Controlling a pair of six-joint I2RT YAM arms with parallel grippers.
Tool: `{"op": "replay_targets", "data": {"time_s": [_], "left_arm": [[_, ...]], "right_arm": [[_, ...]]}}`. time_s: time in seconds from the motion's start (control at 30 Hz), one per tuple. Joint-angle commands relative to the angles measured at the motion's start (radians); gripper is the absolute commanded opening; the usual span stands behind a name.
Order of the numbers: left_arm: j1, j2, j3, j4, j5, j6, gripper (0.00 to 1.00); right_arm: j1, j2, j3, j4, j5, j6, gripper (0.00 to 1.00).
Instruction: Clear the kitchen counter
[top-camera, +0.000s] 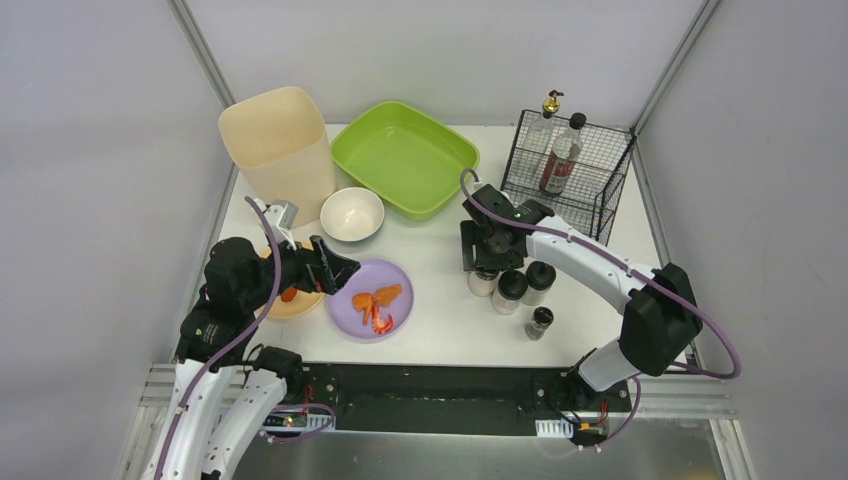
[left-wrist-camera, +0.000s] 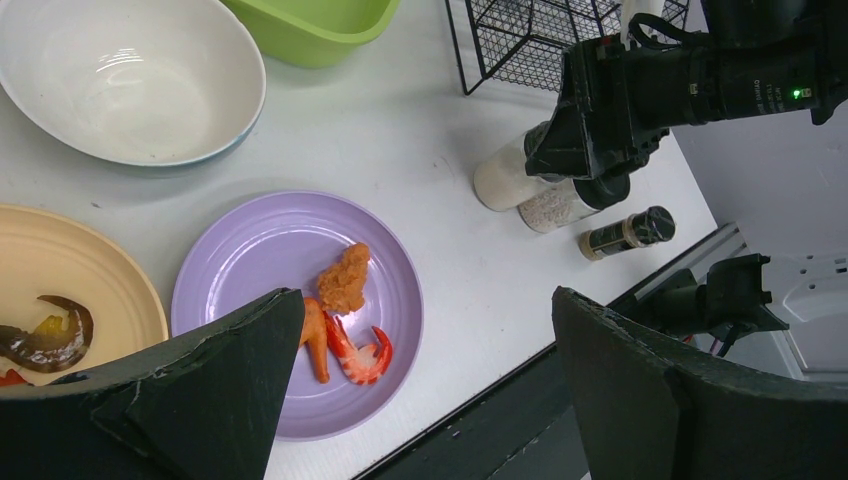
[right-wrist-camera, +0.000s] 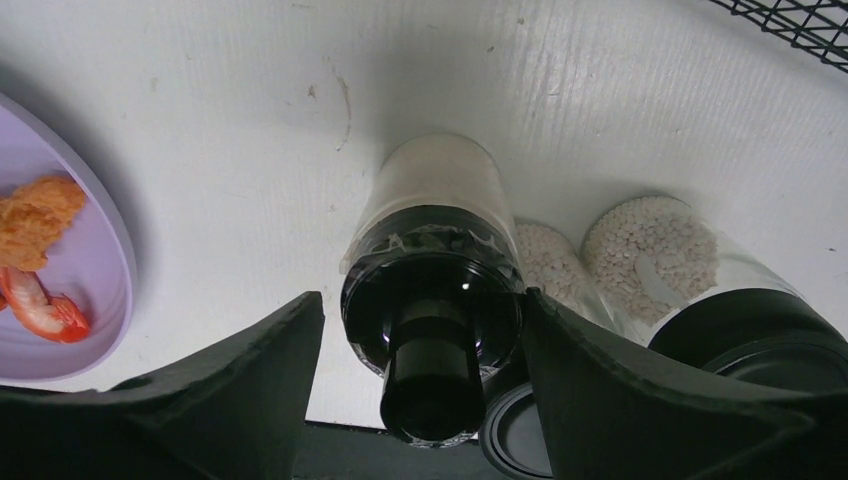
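Observation:
The white kitchen counter (top-camera: 440, 320) holds dishes and jars. My left gripper (top-camera: 340, 268) is open and empty, hovering over the left edge of a purple plate (top-camera: 401, 311). The plate carries a fried piece (left-wrist-camera: 343, 278), a shrimp (left-wrist-camera: 355, 355) and an orange piece (left-wrist-camera: 316, 340). My right gripper (top-camera: 483, 262) is open and straddles the black cap of a white-filled grinder jar (right-wrist-camera: 432, 190). Its right finger touches the cap and its left finger stands a little off. Two more black-capped jars (top-camera: 509, 290) (top-camera: 539, 281) stand close beside it, and a small dark jar (top-camera: 539, 322) stands nearer me.
A beige plate (left-wrist-camera: 80, 270) with dark food scraps lies under my left arm. An empty white bowl (top-camera: 352, 213), an empty green tray (top-camera: 405, 155) and a tall beige bin (top-camera: 280, 150) stand behind. A black wire basket (top-camera: 600, 190) holds two bottles at the back right.

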Motion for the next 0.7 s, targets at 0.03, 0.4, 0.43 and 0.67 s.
{"op": "replay_targets", "data": {"time_s": [0.03,0.4,0.43,0.67], "left_arm": [[0.015,0.010,0.004,0.033,0.018,0.004,1.00],[0.016,0.012,0.001,0.033,0.016,0.003,1.00],[0.016,0.011,0.001,0.033,0.017,0.003,1.00],[0.016,0.016,0.002,0.032,0.017,0.003,1.00]], "right_arm": [[-0.002,0.006,-0.015,-0.038,-0.013,-0.005,0.72],[-0.002,-0.019,0.001,-0.026,0.006,0.007,0.33],[-0.001,-0.023,0.008,-0.028,0.009,0.009,0.31],[-0.001,-0.051,0.145,-0.077,-0.008,0.005,0.25]]}}
